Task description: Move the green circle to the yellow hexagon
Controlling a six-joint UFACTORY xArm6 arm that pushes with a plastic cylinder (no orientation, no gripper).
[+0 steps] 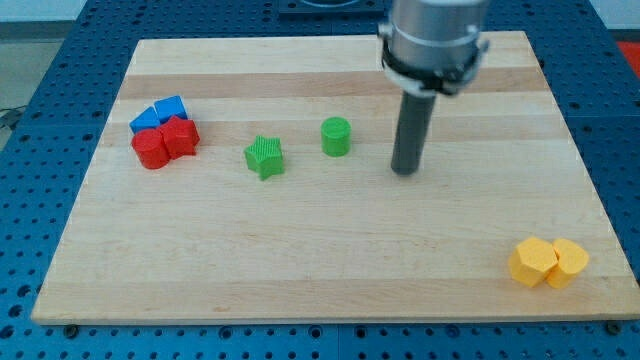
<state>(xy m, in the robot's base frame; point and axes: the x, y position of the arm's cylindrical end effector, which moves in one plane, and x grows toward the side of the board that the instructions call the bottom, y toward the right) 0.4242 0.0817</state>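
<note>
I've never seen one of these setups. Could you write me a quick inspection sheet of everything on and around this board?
Surface: pale wooden board, flat, lying on a blue perforated table.
Job's things: green circle block near the middle; two yellow blocks, touching, at the view's bottom right; which one is the hexagon I cannot tell.
Clutter: green star block left of the circle; two blue blocks and two red blocks bunched at the view's left.
Hand: none; my tip stands right of the green circle, apart from it.
Cables: nothing seen.
Surroundings: only the blue table shows clearly.
</note>
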